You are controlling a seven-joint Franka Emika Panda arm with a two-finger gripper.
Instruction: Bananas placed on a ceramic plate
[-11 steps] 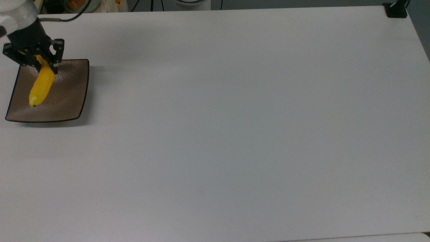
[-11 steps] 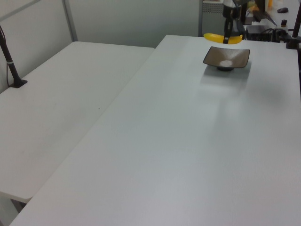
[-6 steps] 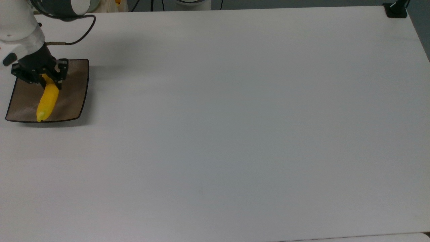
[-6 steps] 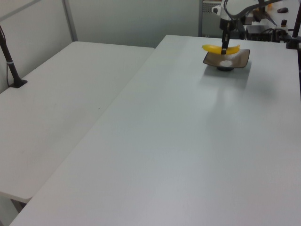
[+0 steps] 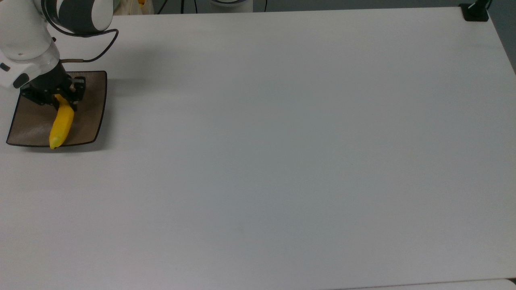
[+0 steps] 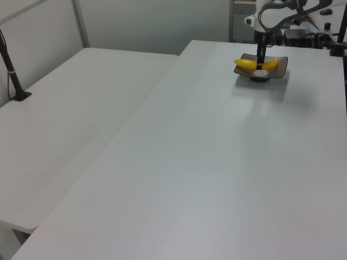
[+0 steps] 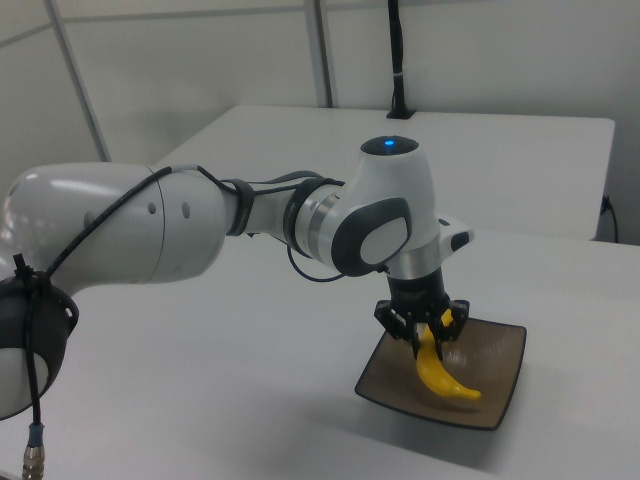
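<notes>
banana (image 5: 61,125) clamped in end effector (image 5: 60,102), over plate (image 5: 90,100)

You're in lab: bare white tables (image 5: 282,141), plain partition walls (image 7: 200,60), cables (image 5: 96,52), clamped camera pole (image 6: 11,67).

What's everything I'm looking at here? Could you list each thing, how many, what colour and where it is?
banana: one, bright yellow, lying on the plate, its tip at the plate's near edge in the top view.
plate: one, square, glossy brown, at the top view's far left on the table.
table: one, white, under the plate.
second table: one, white, on the left view's left.
black post: one, at the left view's left edge.
robot arm: one, white.
end effector: one, black, shut on the banana's middle, over the plate.
</notes>
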